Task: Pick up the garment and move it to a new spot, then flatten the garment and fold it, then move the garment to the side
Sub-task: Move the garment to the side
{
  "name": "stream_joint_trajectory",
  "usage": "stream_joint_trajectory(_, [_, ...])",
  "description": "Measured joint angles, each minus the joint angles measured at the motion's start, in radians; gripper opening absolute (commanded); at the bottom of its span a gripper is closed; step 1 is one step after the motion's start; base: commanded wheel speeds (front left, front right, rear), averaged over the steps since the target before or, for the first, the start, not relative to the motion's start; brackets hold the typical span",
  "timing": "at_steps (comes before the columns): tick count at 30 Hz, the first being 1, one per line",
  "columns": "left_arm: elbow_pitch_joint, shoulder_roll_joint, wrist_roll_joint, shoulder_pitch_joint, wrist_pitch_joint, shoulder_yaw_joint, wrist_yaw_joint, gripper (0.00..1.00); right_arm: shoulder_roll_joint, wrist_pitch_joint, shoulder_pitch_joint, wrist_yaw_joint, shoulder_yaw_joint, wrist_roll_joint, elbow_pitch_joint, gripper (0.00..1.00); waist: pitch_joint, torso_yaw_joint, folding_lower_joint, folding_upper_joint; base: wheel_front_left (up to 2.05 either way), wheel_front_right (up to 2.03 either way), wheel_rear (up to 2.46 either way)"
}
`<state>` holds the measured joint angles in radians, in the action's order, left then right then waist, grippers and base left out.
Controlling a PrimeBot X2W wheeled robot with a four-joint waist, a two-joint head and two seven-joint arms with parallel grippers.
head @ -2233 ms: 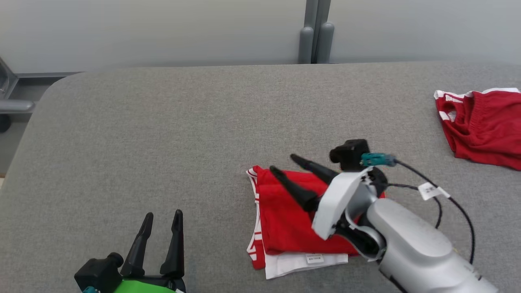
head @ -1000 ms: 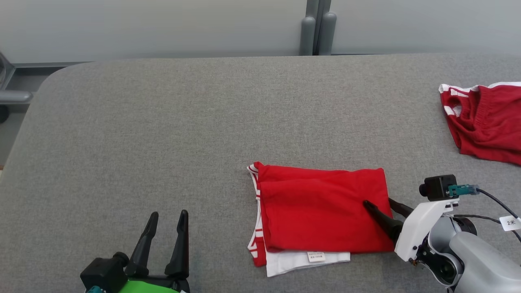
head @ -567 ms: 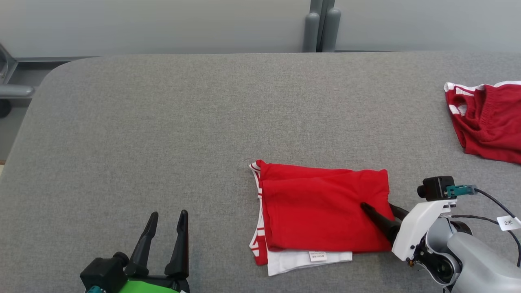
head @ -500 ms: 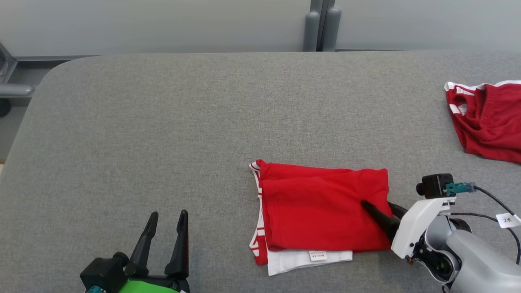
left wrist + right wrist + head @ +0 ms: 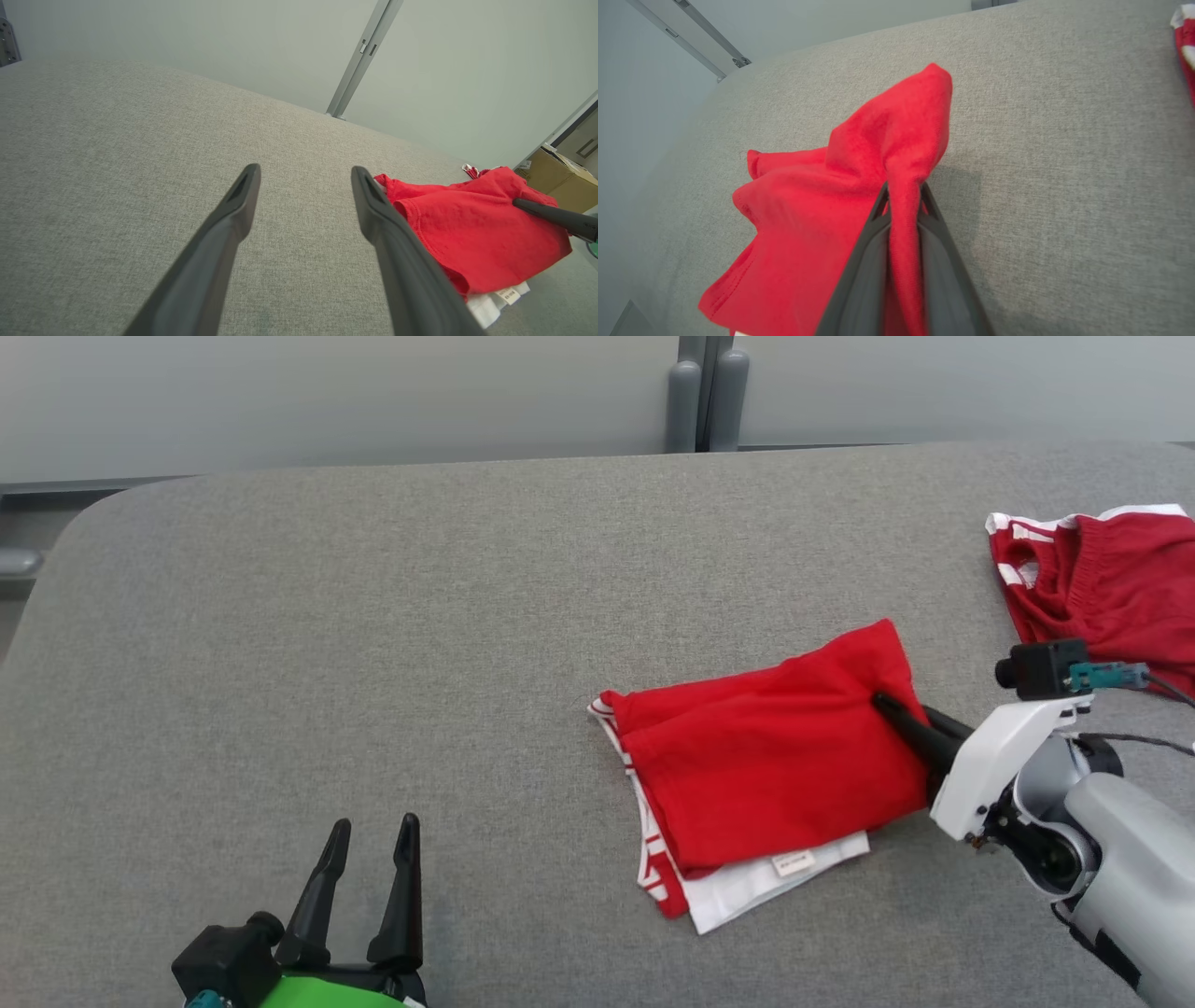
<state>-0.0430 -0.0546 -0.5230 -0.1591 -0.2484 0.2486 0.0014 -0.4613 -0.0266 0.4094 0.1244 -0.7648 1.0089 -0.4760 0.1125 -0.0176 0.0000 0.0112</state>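
Note:
The garment is a folded red piece with a white underlayer and tag, lying right of centre on the grey table. My right gripper is shut on its right edge. In the right wrist view a ridge of red garment is pinched between the two dark fingers and lifted off the surface. My left gripper stands open at the lower left, well away from the cloth, with nothing between its fingers. The left wrist view shows the garment to its right.
A second, darker red piece with white trim lies at the table's right edge, just behind my right wrist. Grey wall panels and a post stand behind the table. A cardboard box sits beyond the right side.
My right gripper closed on the garment's right edge and pulled it up and toward the far right, so the cloth is now turned at an angle. The camera shifted slightly. The left arm stayed put.

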Motion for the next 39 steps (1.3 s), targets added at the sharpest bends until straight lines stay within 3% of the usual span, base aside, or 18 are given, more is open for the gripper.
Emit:
stream_joint_trajectory(14, [-0.013, 0.001, 0.0, 0.035, 0.0, 0.011, 0.0, 1.0, -0.174, -0.03, 0.189, 0.0, 0.061, -0.026, -0.028, 0.0, 0.007, 0.057, 0.0, 0.0, 0.0, 0.0, 0.0])
stream_joint_trajectory(39, [-0.04, -0.001, 0.027, 0.077, 0.0, 0.017, 0.0, 1.0, -0.319, -0.151, 0.394, -0.039, 0.09, -0.108, -0.133, 0.0, 0.081, 0.004, 0.0, 0.0, 0.0, 0.0, 0.0])
